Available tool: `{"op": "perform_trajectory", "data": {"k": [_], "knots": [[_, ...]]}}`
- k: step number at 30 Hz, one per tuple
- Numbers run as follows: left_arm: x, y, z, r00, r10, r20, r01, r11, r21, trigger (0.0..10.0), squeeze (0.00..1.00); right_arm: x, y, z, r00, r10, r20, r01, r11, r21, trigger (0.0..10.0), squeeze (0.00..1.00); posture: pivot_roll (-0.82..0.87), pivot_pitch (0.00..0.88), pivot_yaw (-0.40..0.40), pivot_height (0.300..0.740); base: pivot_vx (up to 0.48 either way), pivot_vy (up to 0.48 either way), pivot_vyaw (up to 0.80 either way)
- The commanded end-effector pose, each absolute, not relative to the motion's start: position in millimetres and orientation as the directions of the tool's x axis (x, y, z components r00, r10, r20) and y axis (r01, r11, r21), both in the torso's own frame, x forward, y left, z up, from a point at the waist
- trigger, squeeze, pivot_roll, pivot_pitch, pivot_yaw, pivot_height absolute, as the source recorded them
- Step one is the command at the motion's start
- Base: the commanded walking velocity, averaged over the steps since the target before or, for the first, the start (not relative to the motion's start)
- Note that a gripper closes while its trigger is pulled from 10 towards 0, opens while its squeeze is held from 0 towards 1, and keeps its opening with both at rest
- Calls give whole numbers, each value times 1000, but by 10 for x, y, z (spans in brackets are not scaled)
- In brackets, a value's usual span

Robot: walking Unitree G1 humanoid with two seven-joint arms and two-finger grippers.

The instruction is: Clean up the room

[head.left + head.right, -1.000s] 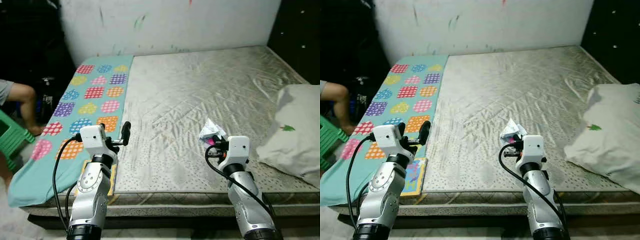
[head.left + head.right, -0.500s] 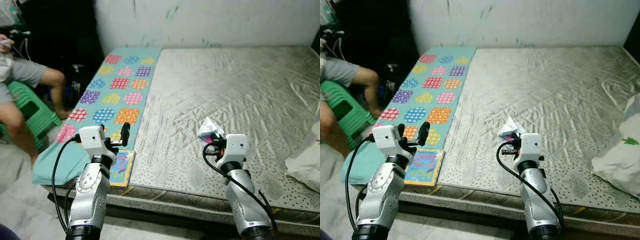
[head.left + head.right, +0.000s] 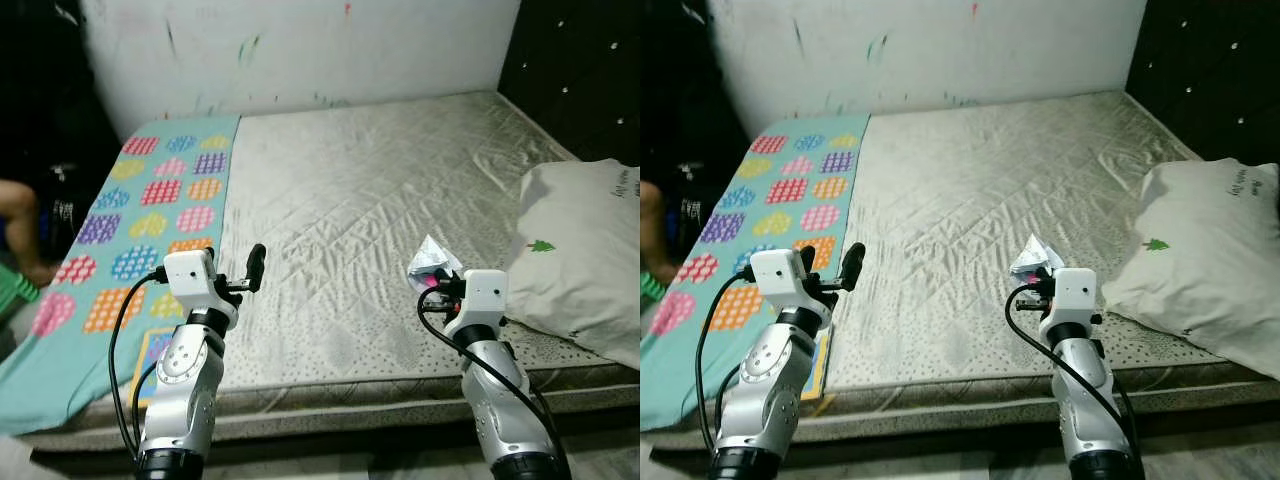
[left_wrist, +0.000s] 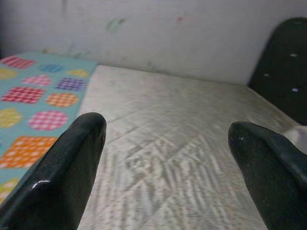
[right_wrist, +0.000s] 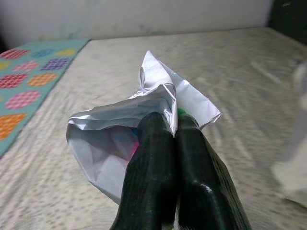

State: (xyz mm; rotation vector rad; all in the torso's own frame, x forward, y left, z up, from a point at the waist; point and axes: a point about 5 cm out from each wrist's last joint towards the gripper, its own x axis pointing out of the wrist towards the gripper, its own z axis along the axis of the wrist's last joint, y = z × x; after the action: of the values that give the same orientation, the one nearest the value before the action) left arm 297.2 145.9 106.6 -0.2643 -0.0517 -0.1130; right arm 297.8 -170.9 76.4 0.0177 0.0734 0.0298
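Observation:
A crumpled silvery-white wrapper (image 3: 431,263) with pink inside is pinched in my right gripper (image 3: 432,281), held above the near edge of the bare mattress (image 3: 380,200). In the right wrist view the two black fingers (image 5: 163,158) are pressed together on the wrapper (image 5: 144,115). My left gripper (image 3: 250,270) is raised over the near left part of the mattress, beside the teal mat. Its fingers (image 4: 62,177) stand wide apart with nothing between them.
A teal mat (image 3: 140,220) with coloured dotted patches covers the bed's left strip. A white pillow (image 3: 580,260) lies at the right edge. A colourful book (image 3: 818,360) lies at the near left corner. A person's leg (image 3: 20,215) shows at far left. The wall (image 3: 300,50) is behind the bed.
The camera has swung to the right: the pillow is back in view and the seated person has slid almost out of the picture. Both arms keep their pose, the wrapper still held.

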Motion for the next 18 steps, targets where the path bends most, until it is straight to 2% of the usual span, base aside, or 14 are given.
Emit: {"op": "perform_trajectory", "data": {"k": [1, 7, 18], "knots": [[2964, 1510, 1062, 993, -98, 61, 110, 964, -244, 10000, 0, 3004, -1638, 786, 997, 47, -61, -46, 999, 21, 10000, 0, -209, 0, 112, 740, 0, 0, 0], [2969, 1502, 1075, 992, -108, 69, 122, 961, -248, 10000, 0, 3017, -1635, 787, 997, 42, -60, -40, 999, 23, 10000, 0, -210, 0, 116, 740, 236, 0, 0], [2975, 1497, 1069, 992, -107, 63, 120, 962, -245, 10000, 0, 3017, -1660, 784, 998, 33, -59, -32, 999, 20, 10000, 0, -212, 0, 117, 740, 289, 0, -595]]}}
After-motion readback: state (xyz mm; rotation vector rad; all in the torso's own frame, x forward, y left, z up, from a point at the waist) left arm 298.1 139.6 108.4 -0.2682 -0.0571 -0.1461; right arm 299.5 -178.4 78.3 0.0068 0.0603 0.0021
